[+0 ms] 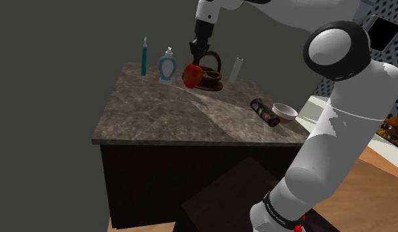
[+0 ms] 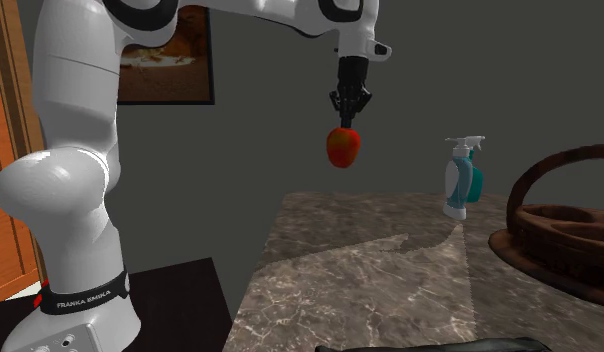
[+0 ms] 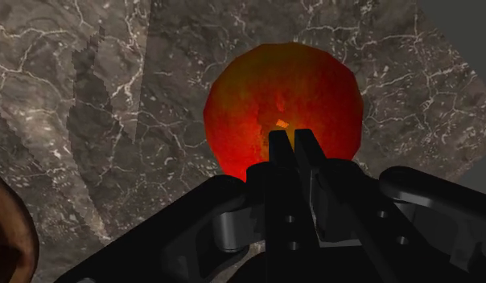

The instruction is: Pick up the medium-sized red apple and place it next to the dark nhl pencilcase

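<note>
Gripper (image 2: 347, 120) clamped on top of red apple (image 2: 343, 148), fingers nearly together. Apple hangs clear above marbled worktop (image 2: 370, 270), long axis vertical, top toward gripper. Dark pencilcase (image 1: 263, 112) well apart.

- The apple (image 1: 191, 75) (image 2: 343, 147) (image 3: 282, 100) is round and red, with orange-yellow patches glowing across its skin.
- It hangs clear above the marble countertop (image 1: 171, 112), over the far part in the shoulder view. The black gripper (image 1: 196, 60) (image 2: 347, 122) pinches it at the top, fingers nearly meeting.
- The pencil case (image 1: 264, 112) is a dark tube with small coloured marks. It lies on its side on that countertop, near the edge at the shoulder view's right, well apart from the apple.
</note>
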### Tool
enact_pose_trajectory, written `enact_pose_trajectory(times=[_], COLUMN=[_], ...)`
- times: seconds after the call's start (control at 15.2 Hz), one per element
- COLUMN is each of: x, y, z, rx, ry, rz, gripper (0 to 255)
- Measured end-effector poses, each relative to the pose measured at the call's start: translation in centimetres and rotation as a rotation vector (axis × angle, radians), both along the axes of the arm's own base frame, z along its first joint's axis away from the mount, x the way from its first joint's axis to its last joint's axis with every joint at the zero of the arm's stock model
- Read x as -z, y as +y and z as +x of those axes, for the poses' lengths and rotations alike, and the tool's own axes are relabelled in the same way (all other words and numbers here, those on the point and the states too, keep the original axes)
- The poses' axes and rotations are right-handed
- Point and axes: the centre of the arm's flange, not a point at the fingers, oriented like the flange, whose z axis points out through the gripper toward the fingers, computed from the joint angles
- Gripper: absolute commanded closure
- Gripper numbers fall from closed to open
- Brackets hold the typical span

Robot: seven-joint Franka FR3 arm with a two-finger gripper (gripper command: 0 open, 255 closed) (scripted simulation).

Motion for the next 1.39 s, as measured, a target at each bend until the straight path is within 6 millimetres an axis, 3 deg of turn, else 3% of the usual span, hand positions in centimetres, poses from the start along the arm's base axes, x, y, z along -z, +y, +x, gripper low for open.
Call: enact_pose_trajectory(times=[0.26, 1.39], x=[-1.7, -2.7], y=[-0.4, -22.2], z=[0.0, -2.7], rx=[0.0, 0.001], ry=[0.0, 0.0], rz=[0.0, 0.0], gripper=[255, 255])
